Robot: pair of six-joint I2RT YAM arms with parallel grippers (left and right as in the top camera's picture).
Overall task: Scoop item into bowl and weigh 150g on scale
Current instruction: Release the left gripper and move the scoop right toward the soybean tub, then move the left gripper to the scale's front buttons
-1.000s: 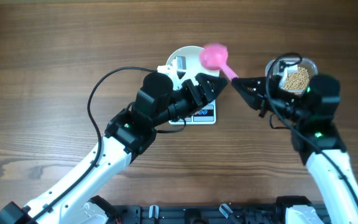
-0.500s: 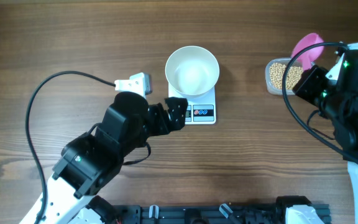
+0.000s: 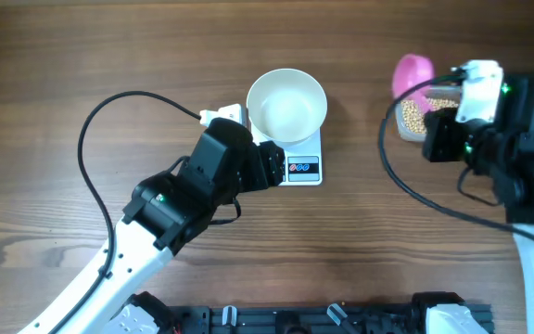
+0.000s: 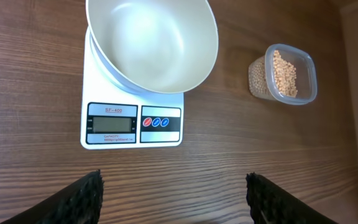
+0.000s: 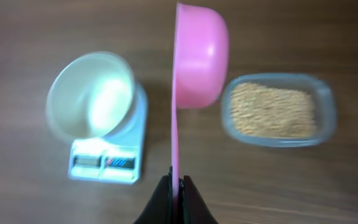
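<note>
Left tool (image 4: 176, 196) is back at the scale (image 4: 110, 124), spread wide
right tool (image 5: 176, 186) clamps the pink scoop (image 5: 199, 56) right of the scale

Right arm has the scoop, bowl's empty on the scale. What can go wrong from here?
1. The right claw pinches the pink scoop by the tip of its thin handle; it may twist when dug into the beans.
2. Nothing holds the clear container; the scoop may shove it.
3. The scale shows no readable digits with the bowl on it; an untared reading would be off.
</note>
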